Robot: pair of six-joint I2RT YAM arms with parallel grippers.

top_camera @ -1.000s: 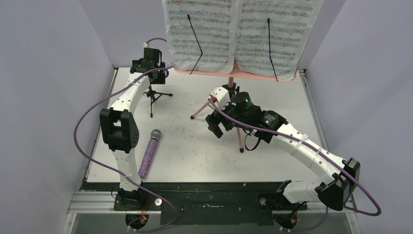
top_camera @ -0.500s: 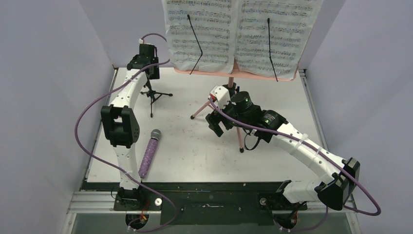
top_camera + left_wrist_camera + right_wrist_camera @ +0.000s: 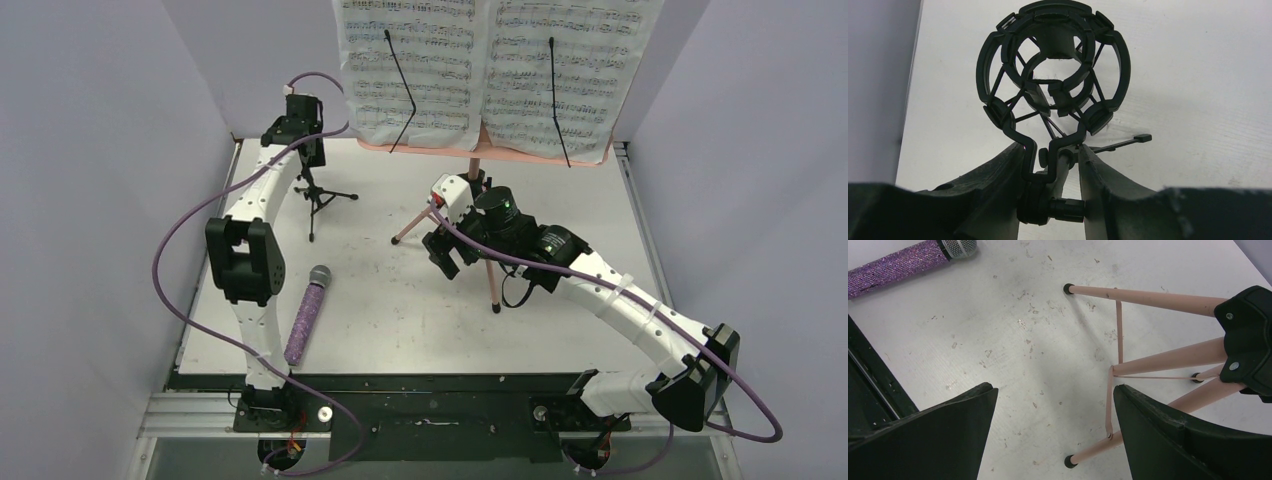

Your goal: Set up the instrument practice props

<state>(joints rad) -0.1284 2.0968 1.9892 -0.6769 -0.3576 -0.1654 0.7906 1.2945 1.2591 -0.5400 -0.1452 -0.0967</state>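
Left gripper is clamping the thin stem of the black tripod mic stand at the far left of the scuffed white table. Its cage-like ring mount is standing upright. Right gripper is hanging, jaws wide apart, beside the pink music stand, whose legs are smooth tubes. Purple glitter microphone, with a grey mesh head, is lying flat beside the left arm. White sheet-music pages are resting on the music stand.

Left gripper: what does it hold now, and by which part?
The left gripper holds the black mic stand by its stem, just below the ring mount.
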